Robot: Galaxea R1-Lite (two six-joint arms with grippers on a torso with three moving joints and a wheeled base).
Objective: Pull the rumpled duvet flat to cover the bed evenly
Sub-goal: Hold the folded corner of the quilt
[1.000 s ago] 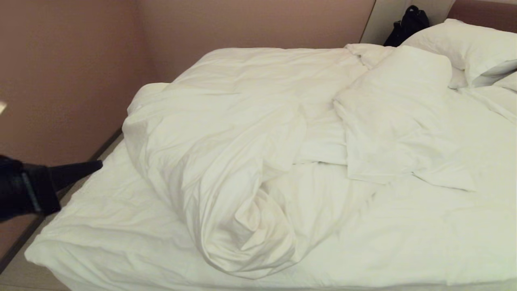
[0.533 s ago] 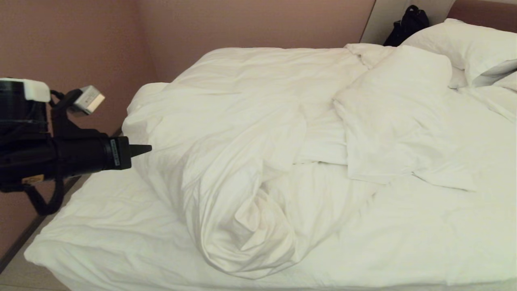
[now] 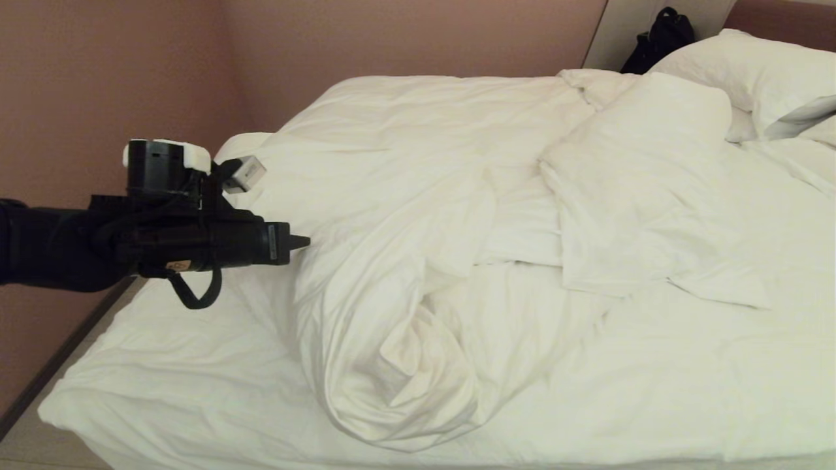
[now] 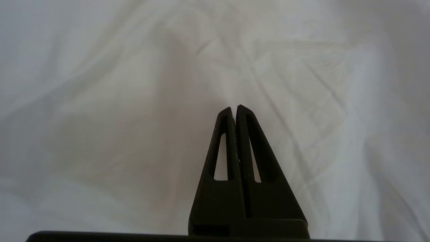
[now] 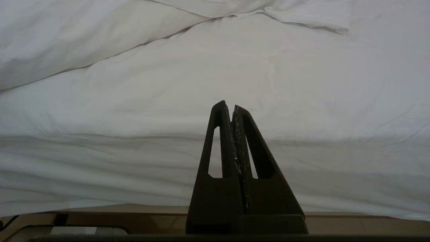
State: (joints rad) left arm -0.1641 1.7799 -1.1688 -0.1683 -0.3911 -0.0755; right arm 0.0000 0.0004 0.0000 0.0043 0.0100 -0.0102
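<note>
Duvet (image 3: 392,261): bunched in a thick roll down the middle of the bed (image 3: 163,365), sheet bare on its left.
Left end effector (image 3: 302,243): fingers together, empty, tip just beside the roll's left flank.
Right end effector (image 5: 232,107): together, parked low by the bed's side.
Technique: part the fingers first, pinch an outer fold, not the sheet, then draw it outward.

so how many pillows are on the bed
2 plump white pillows: one at the headboard, one cut off at the right edge. More may be hidden.

The duvet (image 3: 405,261) is soft matt white cloth, puffy and creased. The bed (image 3: 176,365) sheet looks thinner, smooth cloth. The left pincer (image 4: 234,109) is matt black plastic with a grainy finish.
</note>
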